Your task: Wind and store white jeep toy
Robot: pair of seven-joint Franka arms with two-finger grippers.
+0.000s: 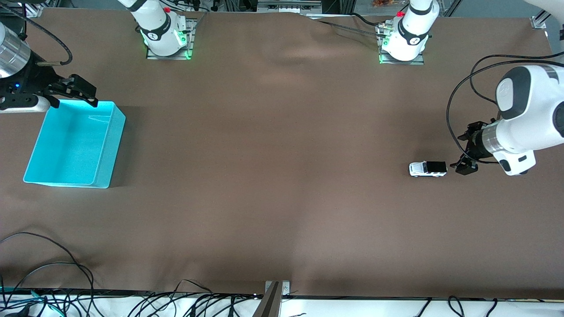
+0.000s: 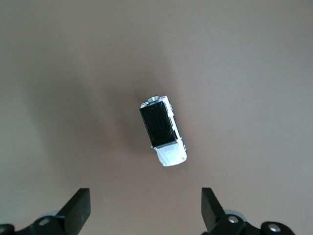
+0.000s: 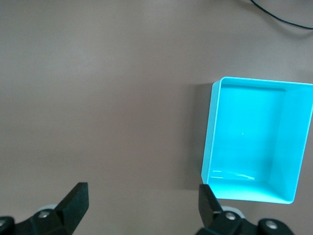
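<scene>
Nearest us, the jeep (image 1: 428,169) sits on the surface (image 1: 273,176) toward the left arm's end, untouched. We see the left pincer (image 1: 466,152) wide beside it, the right pincer (image 1: 77,90) wide beside the empty bin (image 1: 105,174). Winding and storing remain.

Toy: you see the white jeep toy (image 1: 428,169) (image 2: 163,129), boxy, black roof, white bonnet.
Pose: upright on its wheels.
Place: on the table, toward the left arm's end.
</scene>
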